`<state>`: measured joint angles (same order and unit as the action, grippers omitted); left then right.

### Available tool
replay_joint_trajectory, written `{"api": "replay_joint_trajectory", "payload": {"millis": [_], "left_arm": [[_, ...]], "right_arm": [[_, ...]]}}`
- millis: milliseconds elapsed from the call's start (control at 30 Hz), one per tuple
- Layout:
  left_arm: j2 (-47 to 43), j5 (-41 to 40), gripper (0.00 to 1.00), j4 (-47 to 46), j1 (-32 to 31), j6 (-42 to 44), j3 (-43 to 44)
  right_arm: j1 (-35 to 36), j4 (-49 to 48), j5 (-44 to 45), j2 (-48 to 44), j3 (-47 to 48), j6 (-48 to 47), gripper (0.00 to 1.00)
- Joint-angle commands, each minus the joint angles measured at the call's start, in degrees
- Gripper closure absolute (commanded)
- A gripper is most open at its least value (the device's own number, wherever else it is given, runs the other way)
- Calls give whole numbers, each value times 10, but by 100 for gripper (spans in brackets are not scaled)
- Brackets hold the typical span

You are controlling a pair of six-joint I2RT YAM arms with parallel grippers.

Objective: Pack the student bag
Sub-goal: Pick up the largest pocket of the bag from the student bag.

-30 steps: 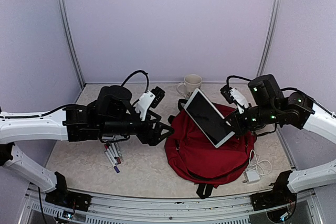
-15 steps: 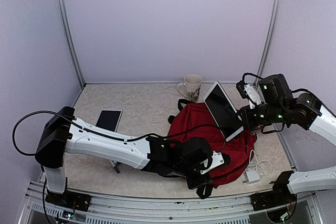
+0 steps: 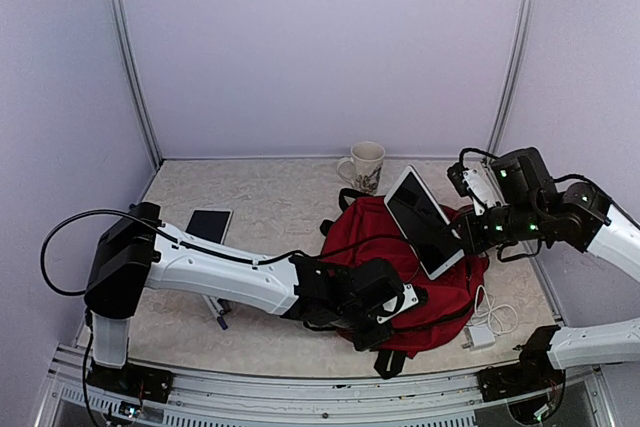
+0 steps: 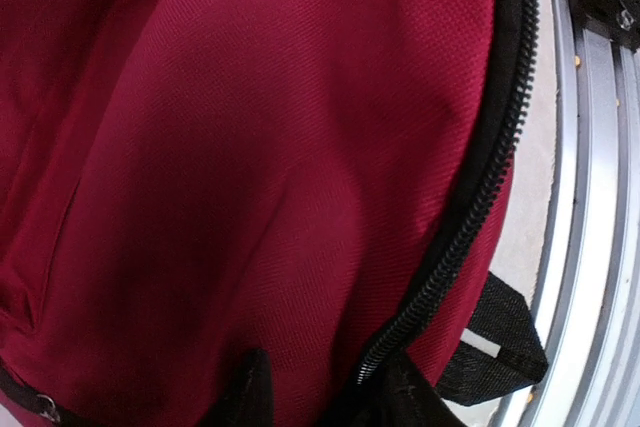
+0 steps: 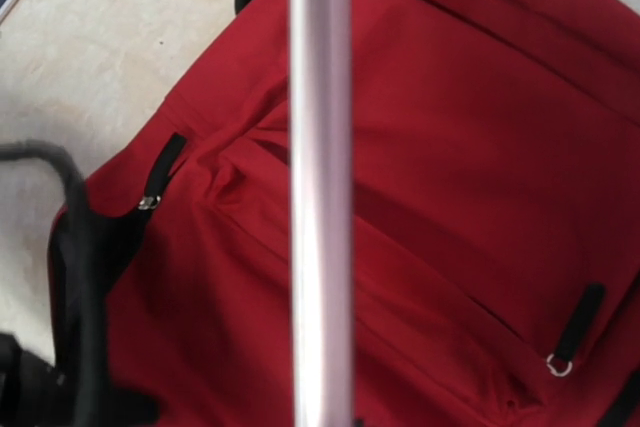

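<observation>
Left gripper straddles the zip edge of the student bag, which lies on the table right of centre; red fabric sits between its half-closed jaws, but we cannot tell whether they bite. We judge it should pinch firmly and lift that edge to gape the mouth, while the right gripper, clamped on the tablet, holds it tilted above the bag

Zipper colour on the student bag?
Black zipper on the dark red student bag; clearest in the left wrist view.
</observation>
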<state>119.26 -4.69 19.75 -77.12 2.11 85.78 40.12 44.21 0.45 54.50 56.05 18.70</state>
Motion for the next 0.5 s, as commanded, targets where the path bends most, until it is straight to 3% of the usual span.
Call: {"api": "replay_joint_trajectory", "payload": {"millis": [0, 233, 467], "left_arm": [[-23, 5, 57, -37, 13, -13, 6], [13, -3, 56, -27, 31, -29, 31], [24, 29, 48, -46, 16, -17, 73]], "right_arm": [[-6, -65, -9, -13, 4, -7, 100], [-7, -67, -9, -14, 3, -6, 100], [-9, -73, -17, -8, -1, -7, 100]]}}
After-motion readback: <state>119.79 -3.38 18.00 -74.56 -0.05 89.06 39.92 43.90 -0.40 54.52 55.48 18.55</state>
